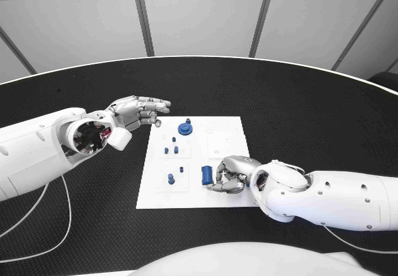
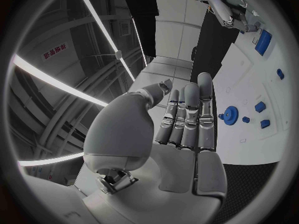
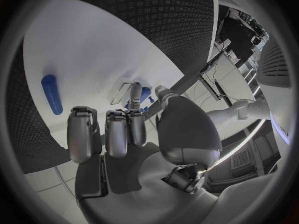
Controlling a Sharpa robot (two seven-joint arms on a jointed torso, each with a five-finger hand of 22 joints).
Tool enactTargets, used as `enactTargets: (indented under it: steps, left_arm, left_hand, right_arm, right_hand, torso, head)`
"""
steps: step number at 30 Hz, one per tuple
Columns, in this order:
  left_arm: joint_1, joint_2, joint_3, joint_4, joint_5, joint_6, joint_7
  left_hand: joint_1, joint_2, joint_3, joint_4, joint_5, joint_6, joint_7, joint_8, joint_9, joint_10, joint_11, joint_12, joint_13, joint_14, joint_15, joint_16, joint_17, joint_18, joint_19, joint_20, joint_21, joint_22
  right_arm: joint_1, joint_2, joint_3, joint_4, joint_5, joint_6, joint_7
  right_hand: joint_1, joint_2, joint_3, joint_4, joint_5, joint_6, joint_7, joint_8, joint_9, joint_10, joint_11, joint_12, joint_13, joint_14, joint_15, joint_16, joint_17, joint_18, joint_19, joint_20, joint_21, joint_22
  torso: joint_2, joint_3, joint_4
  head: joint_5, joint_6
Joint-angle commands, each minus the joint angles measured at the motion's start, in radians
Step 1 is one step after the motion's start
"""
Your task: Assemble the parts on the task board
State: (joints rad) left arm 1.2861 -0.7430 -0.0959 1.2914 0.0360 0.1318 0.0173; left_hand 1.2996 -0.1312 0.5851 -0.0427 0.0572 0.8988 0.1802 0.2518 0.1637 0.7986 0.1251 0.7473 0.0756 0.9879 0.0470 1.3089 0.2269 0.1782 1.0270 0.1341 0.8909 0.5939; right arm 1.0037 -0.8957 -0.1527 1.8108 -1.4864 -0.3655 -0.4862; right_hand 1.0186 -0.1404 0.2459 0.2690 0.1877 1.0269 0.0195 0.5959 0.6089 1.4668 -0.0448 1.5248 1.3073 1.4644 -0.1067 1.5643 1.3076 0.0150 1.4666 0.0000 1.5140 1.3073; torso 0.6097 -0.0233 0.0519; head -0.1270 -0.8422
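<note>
Nearest us, our right hand [image 1: 230, 175] curls empty just right of the blue cylinder [image 1: 206, 173], which lies lengthwise along the task board [image 1: 228, 132]; our left hand [image 1: 137, 112] hovers open, farther off.

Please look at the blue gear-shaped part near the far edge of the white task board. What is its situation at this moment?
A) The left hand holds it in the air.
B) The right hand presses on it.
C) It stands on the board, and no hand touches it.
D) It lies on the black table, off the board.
C: the blue gear-shaped part sits on the white task board, with the left hand hovering apart beside the board and the right hand down at the near end.
</note>
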Motion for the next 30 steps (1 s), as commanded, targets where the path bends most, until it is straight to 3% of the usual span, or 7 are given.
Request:
enactTargets:
  steps: [1, 8, 14, 17, 19, 26, 30]
  left_arm:
    - [0.0, 0.0, 0.0, 0.0, 0.0, 0.0, 0.0]
    - [0.0, -0.003, 0.0, 0.002, 0.0, -0.001, 0.0]
    - [0.0, -0.006, 0.0, 0.003, 0.0, -0.004, 0.001]
    - [0.0, -0.007, 0.0, 0.003, 0.0, -0.004, 0.001]
    - [0.0, -0.007, 0.0, 0.003, 0.0, -0.004, 0.002]
    - [0.0, -0.007, 0.0, -0.001, 0.0, -0.005, 0.002]
    - [0.0, -0.005, 0.0, -0.003, 0.0, -0.004, 0.003]
  left_hand:
    - [-0.008, 0.001, 0.002, 0.005, -0.002, -0.004, 0.004, -0.004, 0.001, -0.005, -0.002, -0.002, 0.001, -0.005, 0.003, -0.002, 0.0, 0.007, 0.002, 0.004, -0.007, -0.001]
    - [-0.008, 0.001, 0.002, 0.005, -0.002, -0.004, 0.004, -0.004, 0.001, -0.005, -0.002, -0.002, 0.001, -0.005, 0.003, -0.002, 0.0, 0.007, 0.002, 0.004, -0.007, -0.001]
    - [-0.008, 0.001, 0.002, 0.005, -0.002, -0.004, 0.004, -0.004, 0.001, -0.005, -0.002, -0.002, 0.001, -0.005, 0.003, -0.002, 0.0, 0.007, 0.002, 0.004, -0.007, -0.001]
    - [-0.008, 0.001, 0.002, 0.005, -0.002, -0.004, 0.004, -0.004, 0.001, -0.005, -0.002, -0.002, 0.001, -0.005, 0.003, -0.002, 0.0, 0.007, 0.002, 0.004, -0.007, -0.001]
    - [-0.008, 0.001, 0.002, 0.005, -0.002, -0.004, 0.004, -0.004, 0.001, -0.005, -0.002, -0.002, 0.001, -0.005, 0.003, -0.002, 0.0, 0.007, 0.002, 0.004, -0.007, -0.001]
    - [-0.006, 0.001, 0.003, 0.005, -0.002, -0.004, 0.004, -0.004, 0.001, -0.005, -0.002, -0.001, 0.001, -0.005, 0.003, -0.002, 0.0, 0.007, 0.003, 0.003, -0.008, -0.002]
    - [-0.006, 0.001, 0.003, 0.005, -0.002, -0.004, 0.004, -0.004, 0.001, -0.005, -0.002, -0.001, 0.001, -0.005, 0.003, -0.002, 0.0, 0.007, 0.003, 0.003, -0.008, -0.002]
  right_arm:
    - [0.0, -0.002, 0.0, 0.003, 0.0, 0.001, 0.003]
    - [0.0, -0.024, 0.0, 0.023, 0.0, -0.031, 0.016]
    - [0.0, -0.076, 0.0, 0.056, 0.003, -0.134, 0.067]
    - [0.0, -0.117, -0.001, 0.076, 0.021, -0.207, 0.117]
    - [0.0, -0.152, -0.001, 0.087, 0.029, -0.239, 0.139]
    - [0.0, -0.258, -0.002, 0.095, 0.096, -0.27, 0.164]
    - [0.0, -0.279, -0.002, 0.09, 0.108, -0.276, 0.152]
  right_hand:
    - [0.007, -0.012, -0.007, 0.0, -0.019, -0.006, 0.003, 0.006, -0.002, 0.083, -0.002, -0.004, 0.237, 0.106, -0.001, 0.006, 0.263, -0.002, 0.092, -0.002, -0.004, 0.244]
    - [0.022, -0.017, -0.005, -0.004, -0.026, -0.007, 0.002, 0.007, -0.004, 0.083, -0.002, -0.004, 0.237, 0.106, -0.001, 0.006, 0.263, -0.002, 0.092, -0.002, -0.005, 0.244]
    - [0.079, -0.002, 0.027, -0.021, 0.012, -0.018, 0.005, -0.003, -0.014, 0.073, -0.001, -0.028, 0.225, 0.104, 0.0, 0.001, 0.253, 0.001, 0.089, -0.001, -0.024, 0.239]
    - [0.151, 0.004, 0.074, -0.055, 0.035, -0.061, 0.02, -0.049, -0.04, 0.056, 0.011, -0.065, 0.206, 0.1, 0.008, -0.01, 0.236, 0.006, 0.083, 0.004, -0.049, 0.231]
    - [0.18, 0.004, 0.11, -0.073, 0.001, -0.057, 0.027, -0.069, -0.055, 0.051, 0.017, -0.076, 0.201, 0.1, 0.014, -0.011, 0.234, 0.007, 0.082, 0.009, -0.053, 0.23]
    - [0.195, -0.018, 0.188, -0.104, -0.015, -0.079, 0.056, -0.152, -0.102, 0.031, 0.041, -0.126, 0.175, 0.099, 0.034, -0.014, 0.23, 0.007, 0.082, 0.026, -0.056, 0.23]
    - [0.191, -0.023, 0.198, -0.108, -0.012, -0.079, 0.061, -0.169, -0.111, 0.03, 0.045, -0.129, 0.174, 0.099, 0.038, -0.014, 0.23, 0.007, 0.082, 0.03, -0.056, 0.23]
  torso:
    - [0.0, -0.0003, 0.0004]
    - [0.001, 0.0008, -0.0006]
    - [0.0, 0.0022, -0.0021]
    - [-0.002, 0.0016, -0.0034]
    - [-0.002, 0.0015, -0.0035]
    - [-0.007, 0.0031, -0.0097]
    - [-0.01, 0.0045, -0.0155]
  head:
    - [0.001, -0.001]
    - [0.002, -0.001]
    - [0.002, 0.0]
    - [-0.001, -0.001]
    - [-0.003, 0.0]
    - [-0.011, -0.001]
    - [-0.016, 0.0]
